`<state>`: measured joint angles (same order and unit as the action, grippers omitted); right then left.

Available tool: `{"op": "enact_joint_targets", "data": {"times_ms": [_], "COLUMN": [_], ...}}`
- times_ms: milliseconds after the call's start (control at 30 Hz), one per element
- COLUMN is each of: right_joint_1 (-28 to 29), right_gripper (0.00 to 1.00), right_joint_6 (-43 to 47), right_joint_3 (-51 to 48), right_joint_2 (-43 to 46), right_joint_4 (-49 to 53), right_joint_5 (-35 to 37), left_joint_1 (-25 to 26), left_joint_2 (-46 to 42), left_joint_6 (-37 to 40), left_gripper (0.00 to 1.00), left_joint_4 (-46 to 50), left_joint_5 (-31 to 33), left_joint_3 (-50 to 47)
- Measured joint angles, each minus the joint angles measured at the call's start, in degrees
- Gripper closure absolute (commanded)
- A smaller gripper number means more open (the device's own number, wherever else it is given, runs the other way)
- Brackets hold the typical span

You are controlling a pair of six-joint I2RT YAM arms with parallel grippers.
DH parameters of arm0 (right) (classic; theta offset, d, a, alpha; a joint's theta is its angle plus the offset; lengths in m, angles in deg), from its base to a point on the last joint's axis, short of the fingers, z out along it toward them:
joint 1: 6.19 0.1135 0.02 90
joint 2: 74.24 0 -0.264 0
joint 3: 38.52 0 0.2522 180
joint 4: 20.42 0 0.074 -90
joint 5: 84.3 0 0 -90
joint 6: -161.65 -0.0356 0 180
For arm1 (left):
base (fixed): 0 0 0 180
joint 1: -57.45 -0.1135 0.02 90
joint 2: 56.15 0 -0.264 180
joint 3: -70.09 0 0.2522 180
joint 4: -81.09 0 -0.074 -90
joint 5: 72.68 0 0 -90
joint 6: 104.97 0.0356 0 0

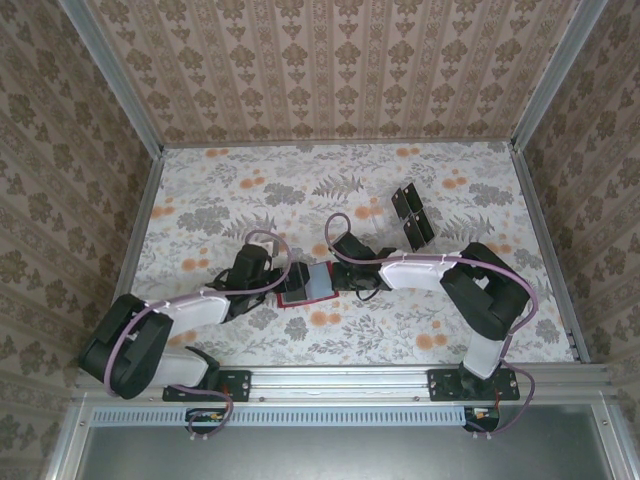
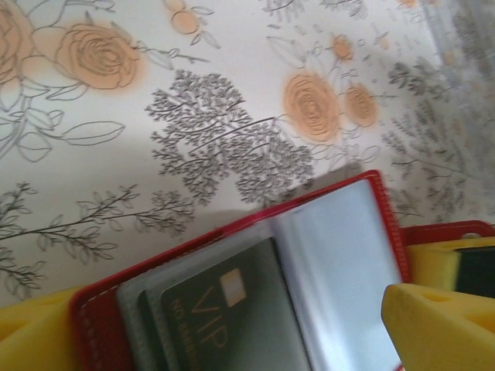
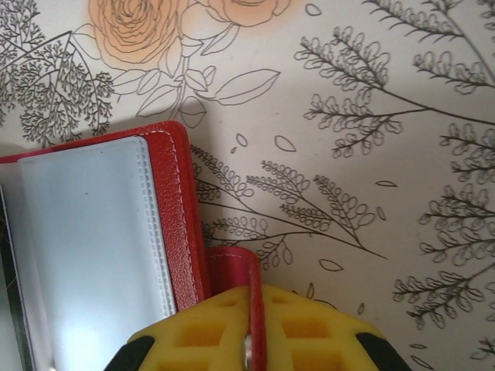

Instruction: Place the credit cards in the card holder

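- card holder (image 1: 312, 285) lies open at counter (image 1: 230, 180) centre; spare credit cards (image 1: 412, 215) at its 1 o'clock.
- right jaws pinch just the clasp tab (image 3: 232, 270): thin grip, may slip or drag holder.
- left jaws wide over its 9 o'clock edge; closing could crumple sleeves (image 2: 340, 255).

Top view looks down; both wrist views closely share the card holder (image 3: 184, 232).

I cover both ends of the card holder (image 1: 318, 283); the far credit cards (image 1: 418, 232) blur, perhaps overlapping.
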<state>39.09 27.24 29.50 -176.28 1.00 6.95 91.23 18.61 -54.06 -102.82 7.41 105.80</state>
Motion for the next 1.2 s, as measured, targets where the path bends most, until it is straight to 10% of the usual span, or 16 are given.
{"op": "enact_joint_targets", "data": {"times_ms": [400, 833, 1200], "right_joint_1": [0.17, -1.97, -5.95], "right_gripper": [0.91, 0.50, 0.53], "right_joint_6": [-0.76, -0.74, -0.83], "right_joint_3": [0.00, -3.98, -9.68], "right_joint_2": [-0.48, 5.95, 22.08], "right_joint_4": [-1.51, -0.44, 3.37], "right_joint_5": [-1.05, -3.52, -2.99], "left_joint_1": [5.68, 8.70, 10.49], "left_joint_2": [-3.04, 3.89, 8.07], "left_joint_6": [-5.05, -7.30, -8.96], "left_gripper": [0.00, 0.00, 0.00], "left_joint_4": [-4.24, -8.57, -8.57], "left_joint_5": [-0.37, -0.33, -0.09], "left_joint_3": [2.08, 5.86, 7.74]}}
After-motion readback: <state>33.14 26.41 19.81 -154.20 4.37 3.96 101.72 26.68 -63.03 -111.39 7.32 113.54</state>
